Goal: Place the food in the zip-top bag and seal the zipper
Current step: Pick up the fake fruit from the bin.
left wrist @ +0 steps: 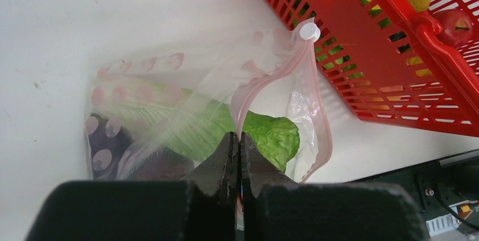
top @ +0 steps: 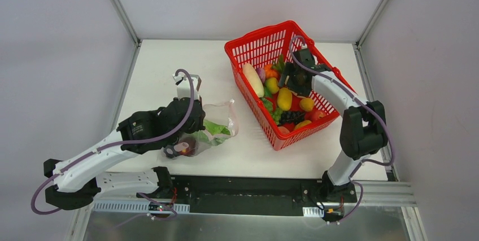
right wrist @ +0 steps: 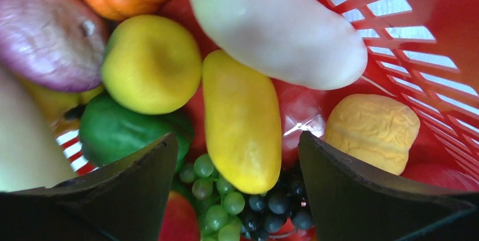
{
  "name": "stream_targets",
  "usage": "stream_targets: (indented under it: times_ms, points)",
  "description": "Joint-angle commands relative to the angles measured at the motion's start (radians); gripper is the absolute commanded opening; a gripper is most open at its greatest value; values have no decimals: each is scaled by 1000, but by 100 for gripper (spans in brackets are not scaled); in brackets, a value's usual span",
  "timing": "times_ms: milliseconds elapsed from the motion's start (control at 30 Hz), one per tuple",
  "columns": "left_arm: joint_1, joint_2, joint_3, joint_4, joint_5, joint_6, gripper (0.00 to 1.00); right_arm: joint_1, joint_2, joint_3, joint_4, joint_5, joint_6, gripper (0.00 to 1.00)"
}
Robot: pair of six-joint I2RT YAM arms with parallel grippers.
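The clear zip-top bag (left wrist: 186, 88) lies on the white table, left of the red basket, and also shows in the top view (top: 223, 119). It holds a green leafy piece (left wrist: 271, 136) and a dark purple piece (left wrist: 107, 139). My left gripper (left wrist: 238, 139) is shut on the pink zipper strip (left wrist: 265, 77) at the bag's open mouth; the white slider (left wrist: 309, 30) sits at the far end. My right gripper (right wrist: 237, 139) is open and empty, low inside the basket above a long yellow piece (right wrist: 243, 122). Around it lie a white piece (right wrist: 277, 26), a purple onion (right wrist: 48, 38) and grapes (right wrist: 226, 201).
The red mesh basket (top: 257, 43) stands at the back right with several toy foods in it; its wall (left wrist: 395, 55) is close beside the bag. A white camera mount sits on the left arm's wrist. A black rail (top: 248, 187) runs along the near table edge.
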Motion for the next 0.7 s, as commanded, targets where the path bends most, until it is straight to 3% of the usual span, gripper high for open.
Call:
stream_targets:
  times_ms: [0,433,500,667]
  points:
    - [13,-11,2,-9,-28,-4,0,-21,49,-3,46,35,71,79]
    - [13,8,22,-19,-19,-1,0,-22,198,-37,101,27,89,70]
    - [13,12,25,-23,-15,-2,0,-22,199,-38,96,28,93,64]
    - [13,12,23,-28,-12,-8,0,-22,109,-69,125,41,89,31]
